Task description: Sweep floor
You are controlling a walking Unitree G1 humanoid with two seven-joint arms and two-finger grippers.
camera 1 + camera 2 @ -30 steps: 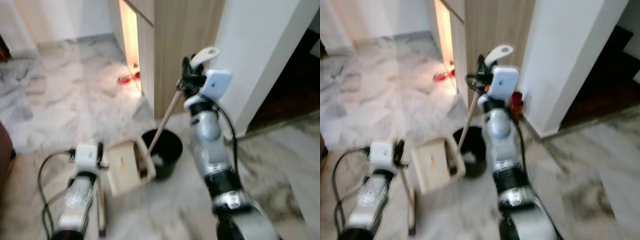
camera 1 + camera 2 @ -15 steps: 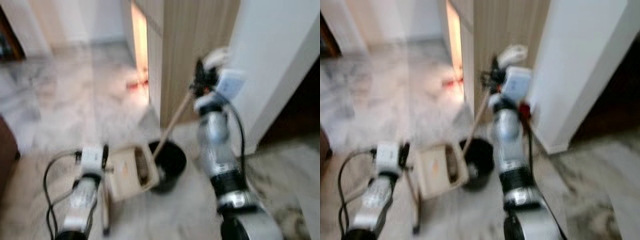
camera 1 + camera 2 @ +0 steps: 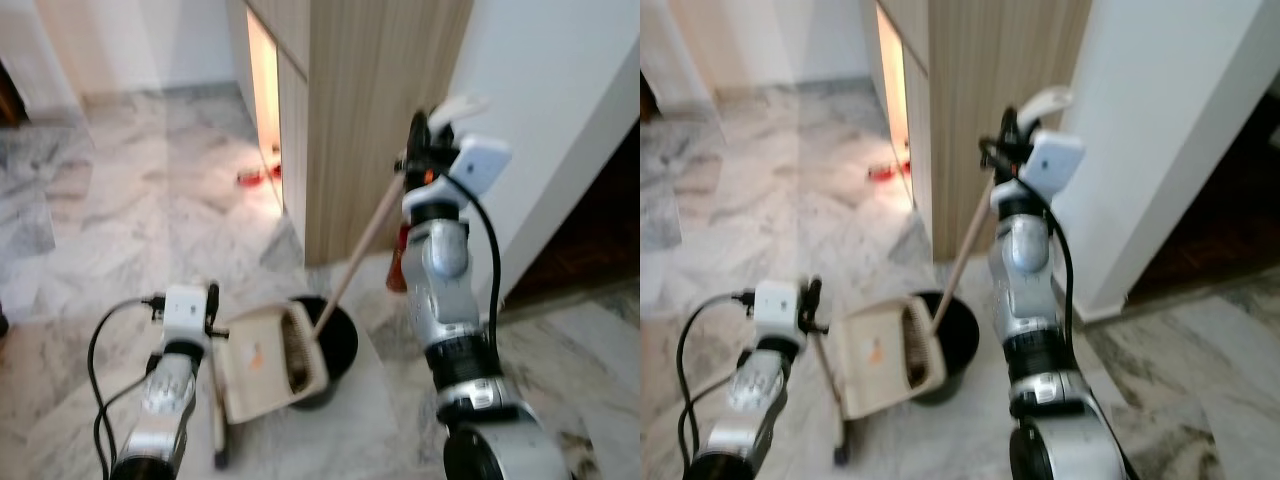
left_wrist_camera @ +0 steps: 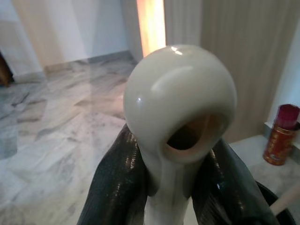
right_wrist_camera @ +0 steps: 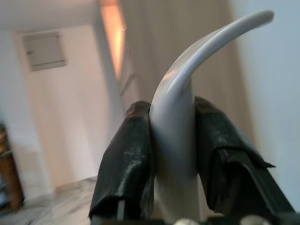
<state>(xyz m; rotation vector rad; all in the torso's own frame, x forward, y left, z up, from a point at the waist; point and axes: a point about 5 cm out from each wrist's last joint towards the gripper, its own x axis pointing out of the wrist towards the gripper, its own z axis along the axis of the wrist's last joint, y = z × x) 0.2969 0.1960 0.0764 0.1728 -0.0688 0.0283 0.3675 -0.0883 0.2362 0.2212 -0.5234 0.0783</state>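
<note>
Left gripper pinches the broom (image 3: 365, 245) handle – right gripper clamps the dustpan (image 3: 262, 362) handle (over a black bin (image 3: 340, 335)).

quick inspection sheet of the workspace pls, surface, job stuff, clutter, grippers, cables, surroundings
surface: marble floor, grey-veined.
job's things: beige dustpan tipped against the black bin; the dustpan's handle slants with its lower end at the bin.
clutter: red can by the white wall; red objects on the floor near the lit gap.
grippers: left gripper shut on the broom handle; right gripper shut on the dustpan handle's curved top.
cables: black cable loops off the left arm.
surroundings: wooden cabinet, white wall.
</note>
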